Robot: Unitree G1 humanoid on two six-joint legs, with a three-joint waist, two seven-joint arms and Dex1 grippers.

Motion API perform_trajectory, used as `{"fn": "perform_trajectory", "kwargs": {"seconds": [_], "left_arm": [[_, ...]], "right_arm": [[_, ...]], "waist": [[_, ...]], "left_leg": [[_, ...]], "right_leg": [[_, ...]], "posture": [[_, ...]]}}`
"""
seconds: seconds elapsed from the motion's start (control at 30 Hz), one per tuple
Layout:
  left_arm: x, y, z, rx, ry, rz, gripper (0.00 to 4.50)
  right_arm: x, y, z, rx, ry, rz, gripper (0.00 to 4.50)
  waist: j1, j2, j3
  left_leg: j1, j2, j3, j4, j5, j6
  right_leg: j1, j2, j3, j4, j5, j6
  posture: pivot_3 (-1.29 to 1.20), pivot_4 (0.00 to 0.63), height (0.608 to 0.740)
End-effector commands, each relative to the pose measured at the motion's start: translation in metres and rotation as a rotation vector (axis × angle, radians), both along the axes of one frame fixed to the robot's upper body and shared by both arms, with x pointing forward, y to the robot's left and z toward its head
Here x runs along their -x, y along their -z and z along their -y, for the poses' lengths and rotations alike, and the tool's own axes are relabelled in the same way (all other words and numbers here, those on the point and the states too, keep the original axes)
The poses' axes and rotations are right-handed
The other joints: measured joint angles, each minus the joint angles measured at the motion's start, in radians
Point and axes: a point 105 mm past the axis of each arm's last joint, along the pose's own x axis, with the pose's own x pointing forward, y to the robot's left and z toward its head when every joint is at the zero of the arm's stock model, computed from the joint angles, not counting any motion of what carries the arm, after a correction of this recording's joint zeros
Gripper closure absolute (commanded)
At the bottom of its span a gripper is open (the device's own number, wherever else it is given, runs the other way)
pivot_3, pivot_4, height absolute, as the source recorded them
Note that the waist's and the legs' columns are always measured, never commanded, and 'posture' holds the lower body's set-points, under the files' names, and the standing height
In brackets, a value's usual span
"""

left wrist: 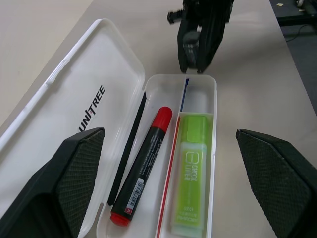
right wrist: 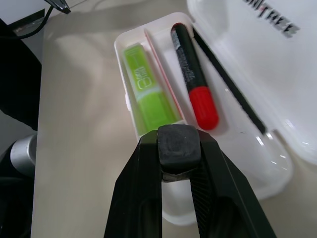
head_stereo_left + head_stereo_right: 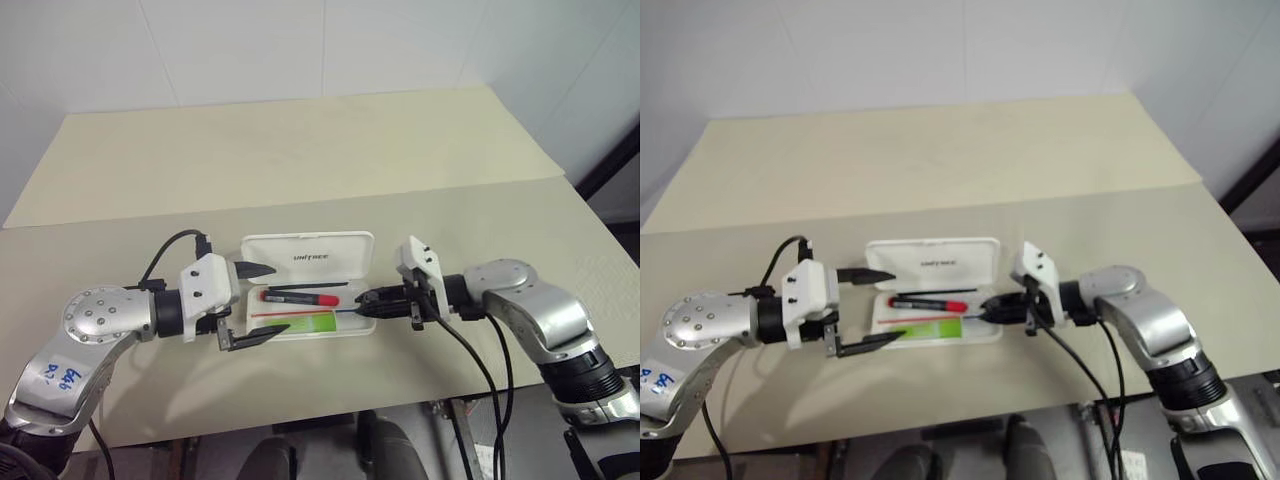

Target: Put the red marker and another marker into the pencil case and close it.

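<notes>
Low in the centre of the head view, on a smooth beige table (image 3: 300, 160): the pencil case (image 3: 345, 328), glossy white hard plastic with rounded corners, lid laid open. Inside the tray, side by side: the red marker (image 1: 141, 168), slim black barrel with rounded red cap, and another marker (image 1: 190, 173), blocky lime-green. Left of it, the left gripper (image 3: 255, 305), ribbed black fingers spread wide, empty. Right of it, the right gripper (image 3: 368, 300), pinched closed over the tray's end, holding a small dark block.
</notes>
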Motion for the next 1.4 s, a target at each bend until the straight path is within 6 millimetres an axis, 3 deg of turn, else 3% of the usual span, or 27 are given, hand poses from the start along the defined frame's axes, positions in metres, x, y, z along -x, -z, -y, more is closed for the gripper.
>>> {"fn": "perform_trajectory", "kwargs": {"seconds": [0.03,0.43,0.8,1.23,1.4], "left_arm": [[0.003,-0.007,0.002,0.005,0.006,0.035,0.00],[0.004,-0.008,0.001,0.012,-0.008,0.036,0.00],[0.003,-0.010,0.002,0.019,-0.010,0.042,0.00],[0.003,-0.010,0.002,0.023,-0.016,0.044,0.00],[0.002,-0.010,0.001,0.021,-0.018,0.046,0.00]], "right_arm": [[0.000,-0.005,-0.003,-0.007,-0.014,0.018,4.07],[0.005,0.012,0.000,0.064,-0.055,-0.012,4.07],[0.004,0.015,0.000,0.073,-0.061,0.013,0.12],[-0.005,0.002,-0.003,-0.009,-0.011,0.022,0.05],[-0.007,-0.008,0.007,0.013,0.011,0.043,0.05]], "waist": [[0.001,0.000,0.000],[0.000,0.000,0.000],[0.000,0.000,0.000],[0.000,0.000,0.000],[0.001,0.000,0.000]], "left_leg": [[0.000,0.000,0.000,0.000,0.000,0.000],[0.000,0.000,0.000,0.000,0.000,0.000],[0.000,0.000,0.000,0.000,0.000,0.000],[0.000,0.000,0.000,0.000,0.000,0.000],[0.000,0.000,0.000,0.000,0.000,0.000]], "right_leg": [[0.000,0.000,0.000,0.000,0.000,0.000],[0.000,0.000,0.000,0.000,0.000,0.000],[0.000,0.000,0.000,0.000,0.000,0.000],[0.000,0.000,0.000,0.000,0.000,0.000],[0.000,0.000,0.000,0.000,0.000,0.000]], "posture": [[0.00,0.150,0.740],[0.00,0.150,0.740],[0.00,0.150,0.740],[0.00,0.150,0.740],[0.00,0.150,0.740]]}}
